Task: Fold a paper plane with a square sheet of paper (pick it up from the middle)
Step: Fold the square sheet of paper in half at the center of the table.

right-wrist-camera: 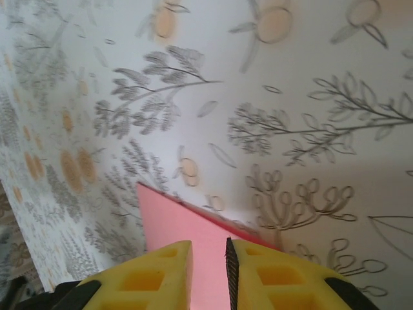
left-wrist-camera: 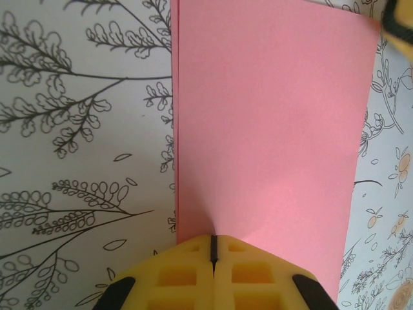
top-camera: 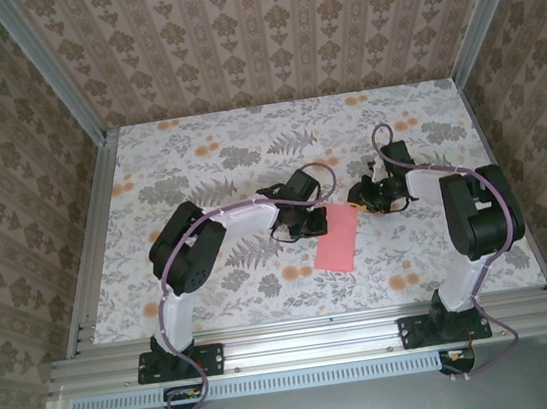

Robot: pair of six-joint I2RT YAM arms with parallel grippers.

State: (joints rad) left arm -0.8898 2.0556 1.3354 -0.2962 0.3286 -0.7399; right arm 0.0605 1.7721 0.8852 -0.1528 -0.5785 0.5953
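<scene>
**Square sheet of paper (top-camera: pixel 335 238) may skew at its crease**

Left gripper (left-wrist-camera: pixel 211 240), jaws fully together and holding nothing, sits at the near edge of the pink sheet. The sheet lies folded flat on the flowered table (top-camera: pixel 198 164), between the arms. Right gripper (right-wrist-camera: pixel 208 248), jaws a narrow slit apart, hovers over a corner with nothing visibly held. An uneven push from either side would probably slide the layers and spoil the crease.
</scene>
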